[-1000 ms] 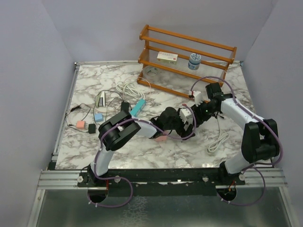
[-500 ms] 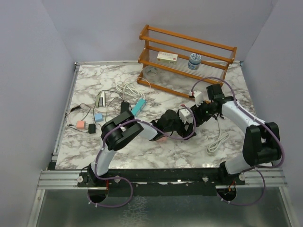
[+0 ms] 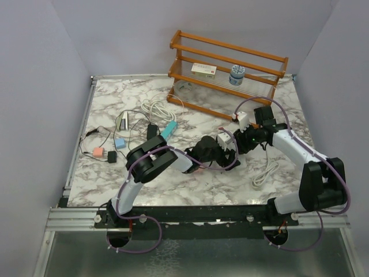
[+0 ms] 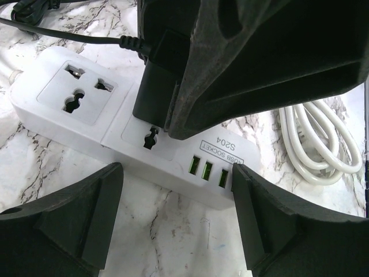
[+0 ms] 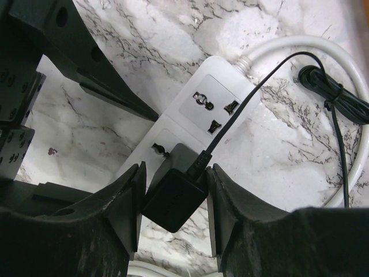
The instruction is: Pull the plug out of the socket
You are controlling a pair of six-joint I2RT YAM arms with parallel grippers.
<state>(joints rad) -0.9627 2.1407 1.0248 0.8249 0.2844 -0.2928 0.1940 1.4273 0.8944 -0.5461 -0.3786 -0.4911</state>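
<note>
1. At mid-table, just right of centre in the top view, both arms meet over the strip (image 4: pixel 75 98). From above the claws hide most of it.
2. Left wrist view: the black plug (image 4: pixel 153 92) sits in the second outlet, its base against the strip's face. It lies between the bare first outlet and the green USB ports (image 4: pixel 207 173). Its lead (image 4: pixel 69 33) runs off to the upper left.
3. Left gripper (image 4: pixel 176 173): jaws wide, one finger on each side of the strip's USB end, nothing held. Whether the pads touch the casing, cannot tell.
4. Right wrist view only: the right gripper (image 5: pixel 174 176) is partly closed, with its fingers pressed on both flanks of the plug.
5. Edges, top view:
   - A white cable (image 3: pixel 265 170) is coiled near the strip, on its right.
   - The rack (image 3: pixel 228 72) stands close behind, its lower bar right by the right gripper.
   - Loose cords (image 3: pixel 153 109) lie to the left, well apart.
6. Room: bare marble of the table (image 3: pixel 190 187) shows between the claws and the near edge.
</note>
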